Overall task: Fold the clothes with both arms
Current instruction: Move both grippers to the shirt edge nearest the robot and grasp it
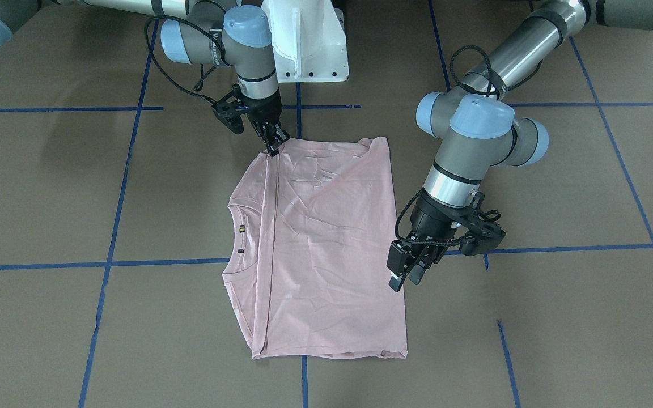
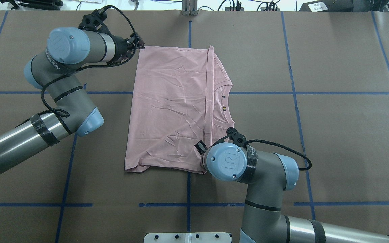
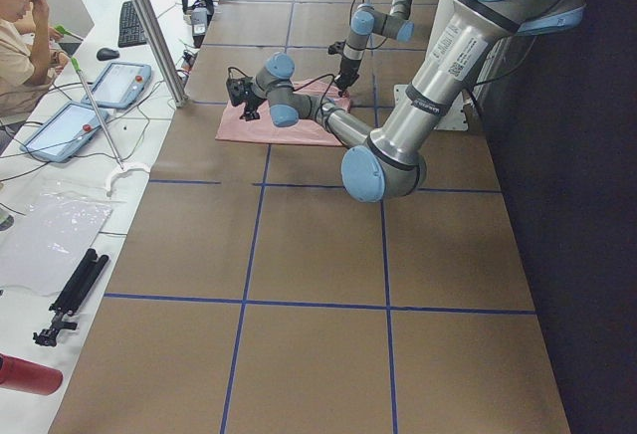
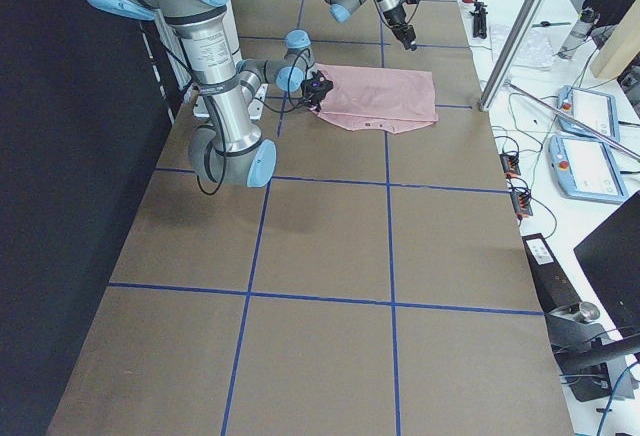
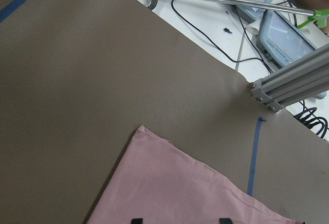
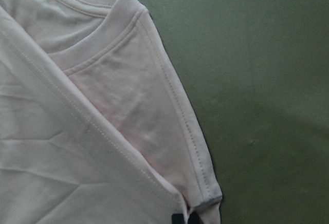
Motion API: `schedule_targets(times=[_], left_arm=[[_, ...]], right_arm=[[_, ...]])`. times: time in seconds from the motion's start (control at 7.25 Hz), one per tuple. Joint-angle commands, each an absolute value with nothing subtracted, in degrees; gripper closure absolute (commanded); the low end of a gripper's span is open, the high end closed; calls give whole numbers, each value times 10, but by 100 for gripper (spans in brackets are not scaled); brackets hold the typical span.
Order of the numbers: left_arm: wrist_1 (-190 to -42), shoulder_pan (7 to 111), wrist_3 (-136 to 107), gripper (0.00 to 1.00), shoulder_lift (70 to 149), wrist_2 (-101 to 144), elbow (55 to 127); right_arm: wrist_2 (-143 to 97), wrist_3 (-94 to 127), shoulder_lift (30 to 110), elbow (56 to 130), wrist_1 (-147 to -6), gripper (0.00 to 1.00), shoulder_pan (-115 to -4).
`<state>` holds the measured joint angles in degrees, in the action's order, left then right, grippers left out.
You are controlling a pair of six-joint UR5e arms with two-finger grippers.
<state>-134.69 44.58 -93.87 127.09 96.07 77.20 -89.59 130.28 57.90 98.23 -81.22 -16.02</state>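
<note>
- The T-shirt (image 2: 171,108) lies flat and folded on the brown table (image 2: 333,135), straddling two blue tape lines (image 2: 265,92) near the middle of the grid.
- Its neckline (image 2: 227,101) faces the robot's right. A small yellow label (image 2: 224,108) sits inside it, and a straight folded edge (image 2: 207,98) runs just beside it.
- The right gripper (image 1: 274,148) is at the shirt's corner nearest the robot on the right side. The right wrist view shows its fingertips (image 6: 177,219) pressed close together on the hemmed corner, pinching the fabric.
- The left gripper (image 1: 406,279) is at the shirt's left edge, close to the far corner. Its fingertips (image 5: 135,220) stand wide apart over the cloth, and nothing shows clamped between them.
- The shirt's far edge runs parallel to the table's far edge, with a band of brown surface between them. Past that edge stand an aluminium post (image 5: 293,82) and teach pendants (image 5: 290,34).
- The white pedestal (image 1: 309,51) stands near the right gripper, apart from the shirt's near edge.
- Brown surface stretches widely beyond the left and right edges of the shirt.
</note>
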Motion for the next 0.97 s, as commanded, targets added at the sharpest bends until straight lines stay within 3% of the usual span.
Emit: schedule_targets(times=[0.0, 0.28, 0.83], left_arm=[[-1343, 446, -939, 42, 1271, 962, 781], [-1344, 430, -954, 42, 1260, 962, 797], [-1322, 397, -979, 42, 1192, 978, 908]], right_arm=[[-896, 1302, 579, 987, -813, 100, -159], [-897, 1301, 586, 997, -813, 100, -159], [-898, 1296, 613, 1035, -813, 100, -155]])
